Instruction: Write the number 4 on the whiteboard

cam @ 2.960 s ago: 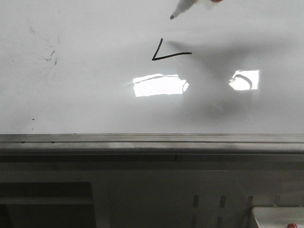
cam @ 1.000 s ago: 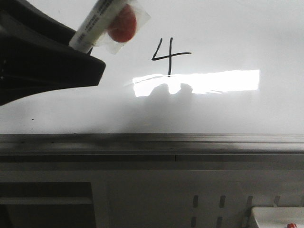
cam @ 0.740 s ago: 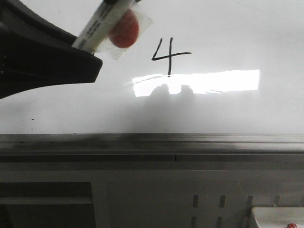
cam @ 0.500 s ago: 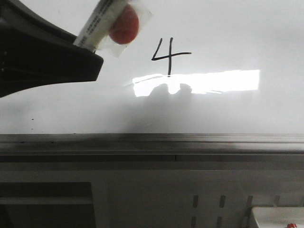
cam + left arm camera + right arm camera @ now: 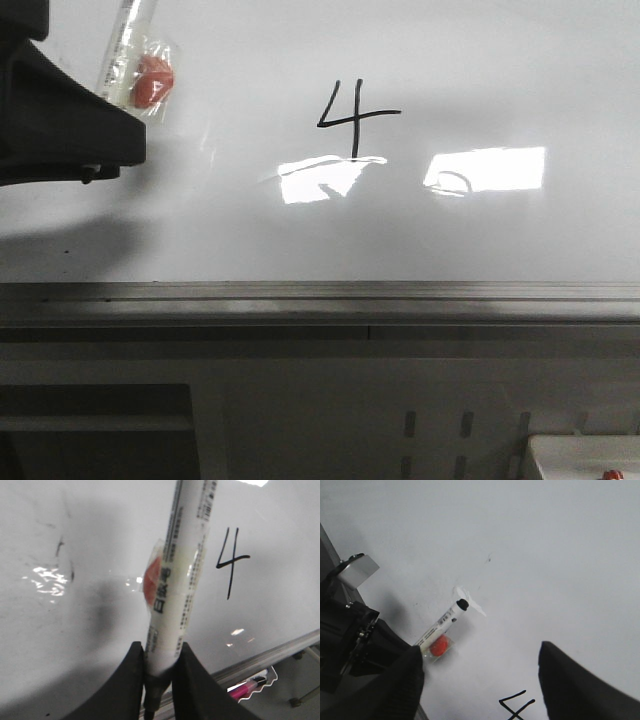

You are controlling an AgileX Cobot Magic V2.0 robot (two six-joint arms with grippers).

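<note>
Now the left hand [image 5: 161,672], pinching the marker [image 5: 177,580], has pulled toward the left edge, and the number 4 [image 5: 355,118] looks all done on the whiteboard [image 5: 500,80], while the right hand [image 5: 480,680] is spread open.

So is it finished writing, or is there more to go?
The writing looks finished: a complete number 4 with slant, crossbar and stem is on the whiteboard. The left gripper holds the marker, its tip off to the side of the digit. The right gripper is open. Nothing seems left.
</note>
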